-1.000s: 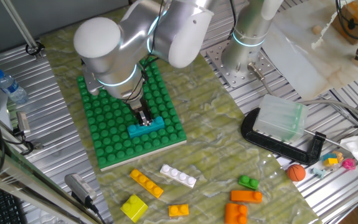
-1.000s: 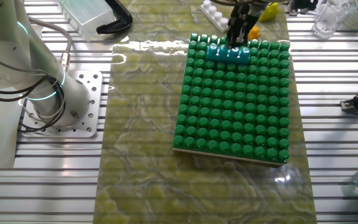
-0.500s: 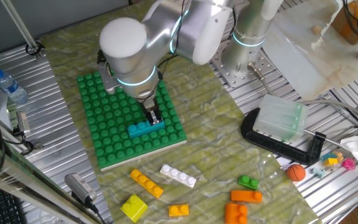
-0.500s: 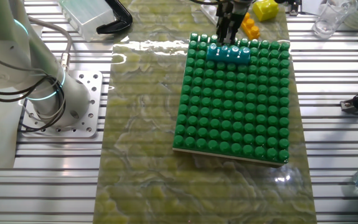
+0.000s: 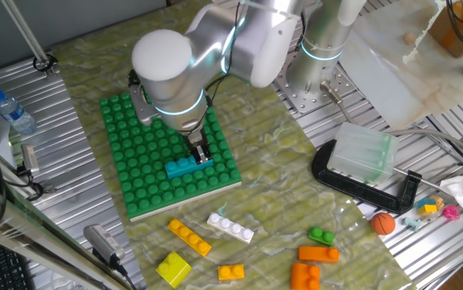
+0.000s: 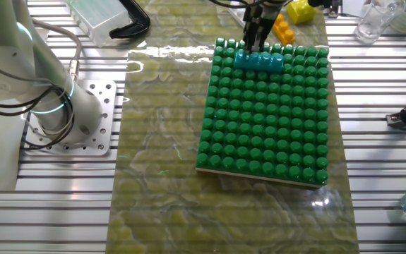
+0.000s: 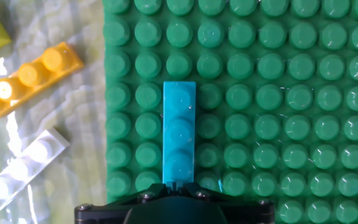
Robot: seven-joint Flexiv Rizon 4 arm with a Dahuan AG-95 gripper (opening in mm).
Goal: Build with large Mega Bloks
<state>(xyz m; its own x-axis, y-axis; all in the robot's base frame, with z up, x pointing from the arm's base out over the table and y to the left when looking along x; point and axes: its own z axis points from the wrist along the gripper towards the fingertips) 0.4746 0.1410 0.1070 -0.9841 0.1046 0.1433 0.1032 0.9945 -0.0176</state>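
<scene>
Sitting on the green studded baseplate [image 5: 138,173] near its edge facing the loose bricks, the teal four-stud Mega Blok [image 7: 179,134] looks stiff, light and slick-sided; its long flat flanks are the likely place to pinch it. Above one end of it hangs the gripper [image 5: 202,153], fingers pointing straight down from a bent arm (whether they grip the teal brick or stand apart, I cannot tell). On the mat beyond that edge lie a yellow long brick [image 5: 189,238] and a white one [image 5: 231,227].
</scene>
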